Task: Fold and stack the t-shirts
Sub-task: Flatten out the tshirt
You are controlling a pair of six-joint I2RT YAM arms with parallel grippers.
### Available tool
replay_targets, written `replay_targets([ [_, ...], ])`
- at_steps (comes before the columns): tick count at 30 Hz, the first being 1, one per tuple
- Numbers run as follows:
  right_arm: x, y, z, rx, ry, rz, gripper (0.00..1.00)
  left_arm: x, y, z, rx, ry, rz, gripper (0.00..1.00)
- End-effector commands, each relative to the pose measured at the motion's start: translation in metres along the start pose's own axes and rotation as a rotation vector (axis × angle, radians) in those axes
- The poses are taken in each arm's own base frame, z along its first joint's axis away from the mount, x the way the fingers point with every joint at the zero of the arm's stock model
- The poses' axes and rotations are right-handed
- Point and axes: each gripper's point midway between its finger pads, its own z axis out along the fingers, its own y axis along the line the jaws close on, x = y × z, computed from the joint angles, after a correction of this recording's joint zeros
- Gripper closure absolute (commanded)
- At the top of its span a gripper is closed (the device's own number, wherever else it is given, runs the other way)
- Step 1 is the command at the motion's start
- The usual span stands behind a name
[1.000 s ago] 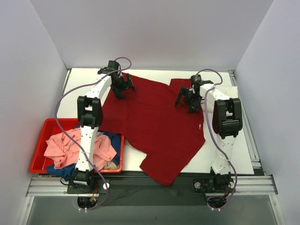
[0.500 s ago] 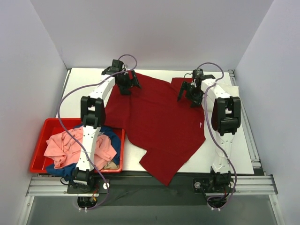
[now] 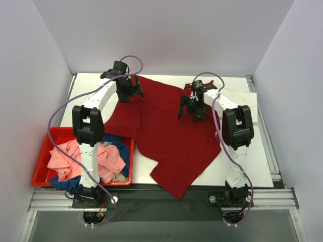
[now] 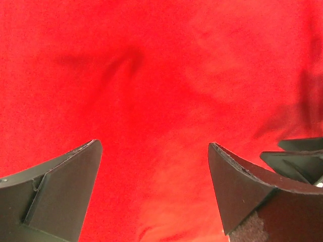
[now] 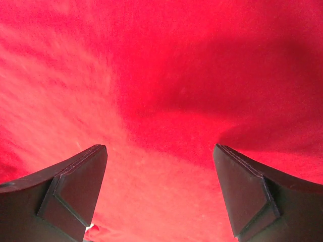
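Observation:
A dark red t-shirt (image 3: 166, 131) lies spread across the middle of the table, with a small white tag (image 3: 216, 135) near its right edge. My left gripper (image 3: 128, 96) hovers open over the shirt's far left part. In the left wrist view red cloth (image 4: 161, 75) fills the frame, and nothing sits in the gripper (image 4: 154, 146). My right gripper (image 3: 190, 114) is open above the shirt's far right part. The right wrist view shows the gripper (image 5: 159, 148) likewise bare over red cloth (image 5: 166, 65). Pink (image 3: 68, 159), blue (image 3: 118, 146) and beige (image 3: 120, 177) t-shirts sit crumpled in a bin.
The red plastic bin (image 3: 41, 166) stands at the near left, beside the left arm. A flat white cloth (image 3: 250, 103) lies at the far right of the table. The red shirt's lower corner (image 3: 174, 187) hangs over the near edge. Grey walls close in three sides.
The right gripper has moved left, further over the shirt. The left gripper rose at the far edge. Both stayed open, and the shirt barely moved.

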Motion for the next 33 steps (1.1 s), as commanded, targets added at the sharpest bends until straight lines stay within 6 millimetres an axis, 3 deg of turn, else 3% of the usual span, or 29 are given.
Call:
replay_targets([
  [1,0.016,0.002,-0.012,-0.005,0.032,0.008,0.1,0.025,0.034,0.004,-0.106,0.047,-0.005,0.03],
  [7,0.027,-0.018,0.0,0.067,0.058,0.07,0.11,0.055,0.067,0.034,-0.22,0.164,-0.028,0.03],
  [15,0.033,-0.057,0.015,0.176,0.093,0.185,0.13,0.053,0.08,0.065,-0.24,0.184,-0.026,0.03],
  [19,0.022,-0.07,0.014,0.21,0.08,0.217,0.13,0.036,0.071,0.075,-0.21,0.16,-0.011,0.03],
  [22,0.011,-0.077,0.012,0.224,0.069,0.238,0.13,0.034,0.075,0.087,-0.215,0.171,-0.007,0.03],
  [23,0.007,-0.079,0.011,0.225,0.063,0.237,0.13,0.025,0.068,0.088,-0.193,0.148,-0.001,0.03],
  [28,-0.005,-0.085,0.014,0.23,0.07,0.244,0.13,0.014,0.055,0.112,-0.104,0.124,0.023,0.03],
  [29,-0.016,-0.083,0.011,0.229,0.046,0.239,0.13,0.01,0.052,0.114,-0.083,0.113,0.04,0.02],
  [33,-0.028,-0.084,0.009,0.23,0.047,0.241,0.13,-0.003,0.035,0.122,0.008,0.071,0.062,0.03],
])
